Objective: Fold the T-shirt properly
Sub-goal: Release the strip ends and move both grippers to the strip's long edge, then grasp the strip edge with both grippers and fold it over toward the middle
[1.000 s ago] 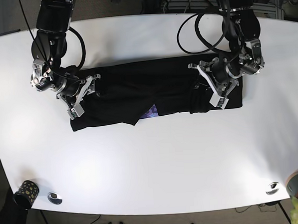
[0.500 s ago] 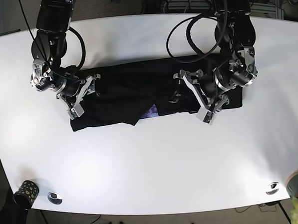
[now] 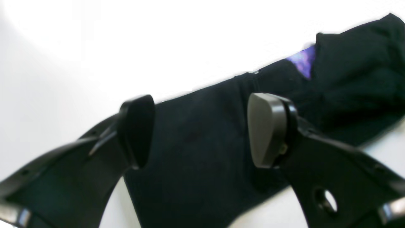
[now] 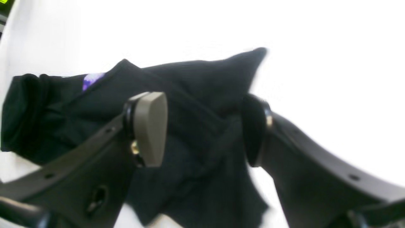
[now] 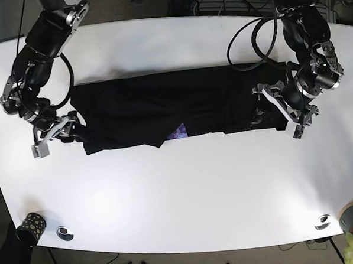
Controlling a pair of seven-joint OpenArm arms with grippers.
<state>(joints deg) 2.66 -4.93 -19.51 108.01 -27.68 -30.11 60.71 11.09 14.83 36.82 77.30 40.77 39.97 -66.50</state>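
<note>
The black T-shirt [image 5: 175, 108] lies as a long horizontal band across the middle of the white table [image 5: 186, 196], with a small purple patch [image 5: 178, 132] showing at its lower edge near the centre (the same patch appears in both wrist views). At the band's right end in the base view sits the left gripper [image 5: 279, 112], just over the cloth's edge. Its wrist view shows the jaws spread wide, dark fabric [image 3: 202, 148] lying between and beneath them, neither pad pressing on it. The right gripper [image 5: 53, 135] is at the band's left end in the base view, beside the shirt's lower corner. Its jaws also stand well apart, straddling a rumpled, pointed fold of the shirt [image 4: 202, 104]; nothing is pinched between the pads. A dark patterned cup [image 5: 31, 225] stands near the table's front corner, well apart from the shirt
</note>
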